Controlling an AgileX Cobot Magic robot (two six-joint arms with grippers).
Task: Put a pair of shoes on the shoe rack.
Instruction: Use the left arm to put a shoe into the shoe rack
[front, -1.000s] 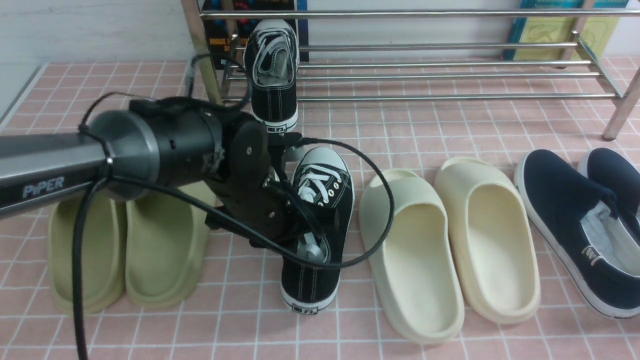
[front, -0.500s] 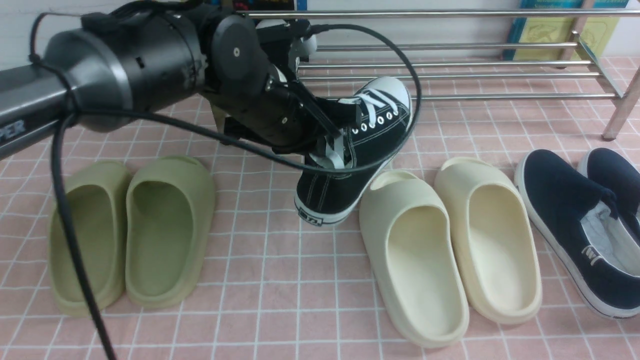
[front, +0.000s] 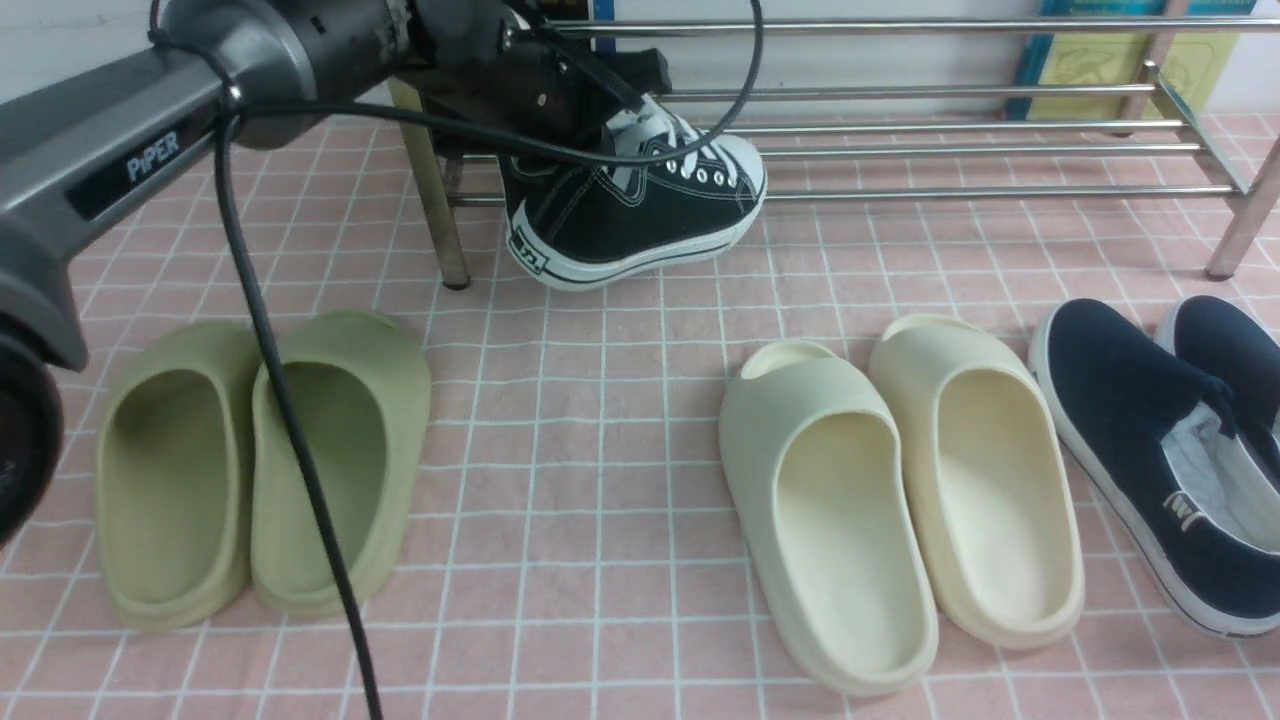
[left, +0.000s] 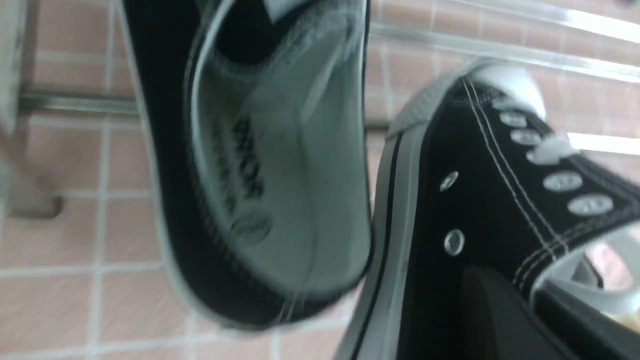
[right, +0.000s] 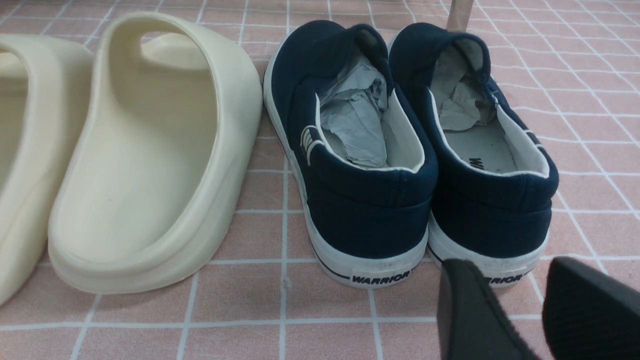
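Nearest you, the green slippers (front: 260, 470), the cream slippers (front: 900, 490) and the navy slip-ons (front: 1150, 450) sit on the pink floor. None of them has moved. Your right gripper (right: 515, 267) hangs low in front of the slip-ons with its fingers spread and nothing in it.

The big change is farther back. A second ago the sneaker (front: 640, 215) stood on the floor between the green and cream slippers. Now that spot is bare. Your left gripper (front: 600, 95) is clamped on the sneaker's top edge and has carried it up and away to the left end of the rack (front: 950, 190), close to the left front leg. So the lift is done and only the setting down is left.

The sneaker is black with white laces, a white toe cap and a white sole. It hangs sideways, with its toe to the right and its heel to the left. Its sole does not touch the bars yet.

The other sneaker (left: 270, 175) shows only in the left wrist view, right beside the held one, with its grey inside open to the camera. To match it, you will likely need to turn the held sneaker so its toe points far.
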